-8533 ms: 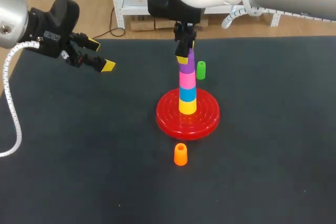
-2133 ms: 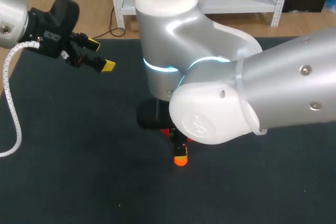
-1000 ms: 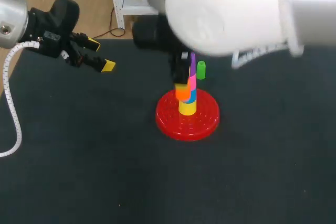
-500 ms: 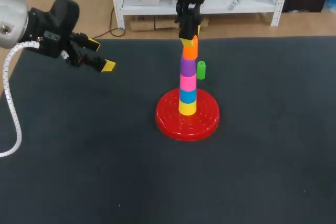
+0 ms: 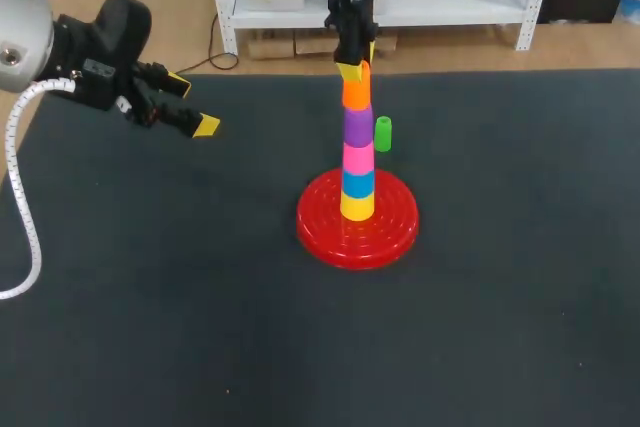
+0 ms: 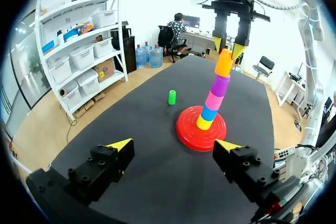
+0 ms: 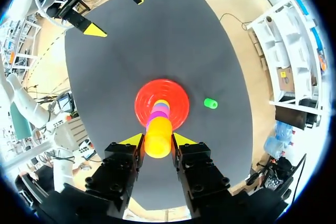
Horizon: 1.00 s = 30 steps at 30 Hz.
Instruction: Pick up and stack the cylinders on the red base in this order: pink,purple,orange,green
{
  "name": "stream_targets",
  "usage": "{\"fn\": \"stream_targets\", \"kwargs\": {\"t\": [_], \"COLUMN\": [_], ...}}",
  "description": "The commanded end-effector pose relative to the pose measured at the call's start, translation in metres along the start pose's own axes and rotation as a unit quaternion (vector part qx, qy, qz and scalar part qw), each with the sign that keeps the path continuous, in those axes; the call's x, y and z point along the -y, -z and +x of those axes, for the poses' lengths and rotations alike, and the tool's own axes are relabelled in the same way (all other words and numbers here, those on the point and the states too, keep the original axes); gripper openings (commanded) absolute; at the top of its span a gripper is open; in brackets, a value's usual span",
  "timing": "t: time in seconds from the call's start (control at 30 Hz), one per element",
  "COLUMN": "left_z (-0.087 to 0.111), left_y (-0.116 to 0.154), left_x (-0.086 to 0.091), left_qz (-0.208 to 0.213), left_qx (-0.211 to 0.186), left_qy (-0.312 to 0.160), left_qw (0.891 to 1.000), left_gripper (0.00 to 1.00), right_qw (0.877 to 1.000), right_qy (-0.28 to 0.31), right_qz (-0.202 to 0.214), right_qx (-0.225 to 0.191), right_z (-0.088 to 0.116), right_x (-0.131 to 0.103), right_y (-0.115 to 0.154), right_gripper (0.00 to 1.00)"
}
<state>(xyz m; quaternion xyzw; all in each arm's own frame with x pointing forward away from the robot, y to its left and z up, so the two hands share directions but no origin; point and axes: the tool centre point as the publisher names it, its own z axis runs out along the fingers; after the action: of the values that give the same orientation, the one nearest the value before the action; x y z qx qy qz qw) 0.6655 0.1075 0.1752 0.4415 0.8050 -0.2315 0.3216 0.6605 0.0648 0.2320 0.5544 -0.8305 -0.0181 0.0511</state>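
On the red base stands a stack of yellow, blue, pink and purple cylinders. The orange cylinder sits on top of the purple one. My right gripper hangs straight above and is shut on the orange cylinder's upper part; its own view shows the orange cylinder between the fingers, over the red base. The green cylinder stands upright on the table just behind the base. My left gripper hovers open and empty at the far left.
The black table runs wide on all sides of the base. In the left wrist view the stack, the red base and the green cylinder lie ahead of the open left gripper.
My right gripper lifted the orange cylinder from the table in front of the base, carried it up past the stack and brought it onto the purple cylinder. The left arm has not moved.
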Motion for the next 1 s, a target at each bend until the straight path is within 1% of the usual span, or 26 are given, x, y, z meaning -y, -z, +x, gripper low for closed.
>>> {"fn": "stream_targets", "kwargs": {"t": [0.03, 0.27, 0.5, 1.0], "left_z": [0.001, 0.001, 0.001, 0.001], "left_y": [0.000, 0.000, 0.000, 0.000], "left_x": [-0.001, -0.001, -0.001, -0.001], "left_qz": [0.001, 0.001, 0.001, 0.001], "left_qx": [0.002, 0.002, 0.002, 0.002], "left_qy": [-0.001, -0.001, -0.001, -0.001], "left_qw": [1.000, 1.000, 1.000, 1.000], "left_gripper": [1.00, 1.00, 1.00, 1.00], "right_qw": [1.000, 1.000, 1.000, 1.000], "right_qy": [-0.002, -0.004, -0.005, -0.003], "right_qz": [-0.009, -0.017, -0.021, -0.015], "right_qx": [-0.006, -0.004, -0.007, 0.000], "right_z": [-0.005, -0.005, 0.000, 0.005], "right_x": [0.005, 0.005, 0.001, -0.005], "right_y": [-0.002, -0.003, -0.005, 0.001], "right_gripper": [0.00, 0.00, 0.00, 0.00]}}
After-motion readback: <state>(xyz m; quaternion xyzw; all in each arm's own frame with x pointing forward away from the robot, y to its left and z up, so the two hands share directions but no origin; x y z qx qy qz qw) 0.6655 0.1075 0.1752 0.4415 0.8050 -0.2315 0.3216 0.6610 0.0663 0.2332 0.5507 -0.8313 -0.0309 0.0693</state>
